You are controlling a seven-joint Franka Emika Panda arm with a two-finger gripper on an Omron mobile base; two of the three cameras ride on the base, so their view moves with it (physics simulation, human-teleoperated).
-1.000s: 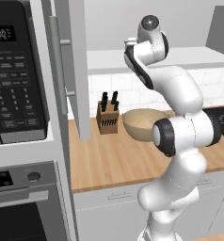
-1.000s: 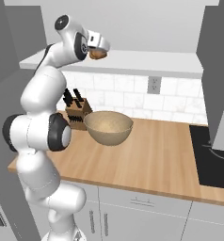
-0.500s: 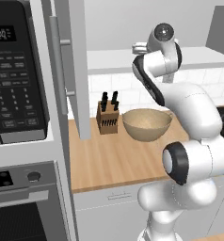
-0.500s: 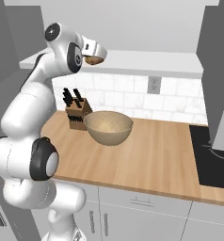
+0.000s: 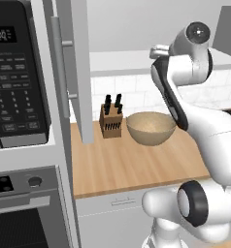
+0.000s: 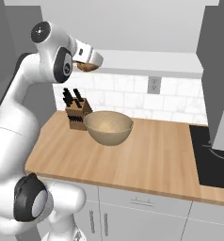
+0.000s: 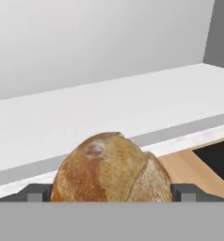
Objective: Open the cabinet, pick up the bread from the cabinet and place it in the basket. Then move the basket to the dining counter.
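Wooden worktop (image 6: 147, 155), white tile backsplash (image 6: 132, 96) behind.

Basket (image 6: 108, 127) on the worktop (image 6: 147, 160), knife block (image 6: 76, 113) just beside it on its left near the back wall, bread (image 6: 87, 67) up high between the gripper's (image 6: 89, 66) fingers, in front of the cabinet shelf (image 6: 147, 63), above the knife block, microwave (image 5: 18, 77) far left, oven (image 5: 25, 213) under it

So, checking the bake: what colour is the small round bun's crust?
Golden-brown, paler and dusty at the top; the small round bun shows best in the hand view.
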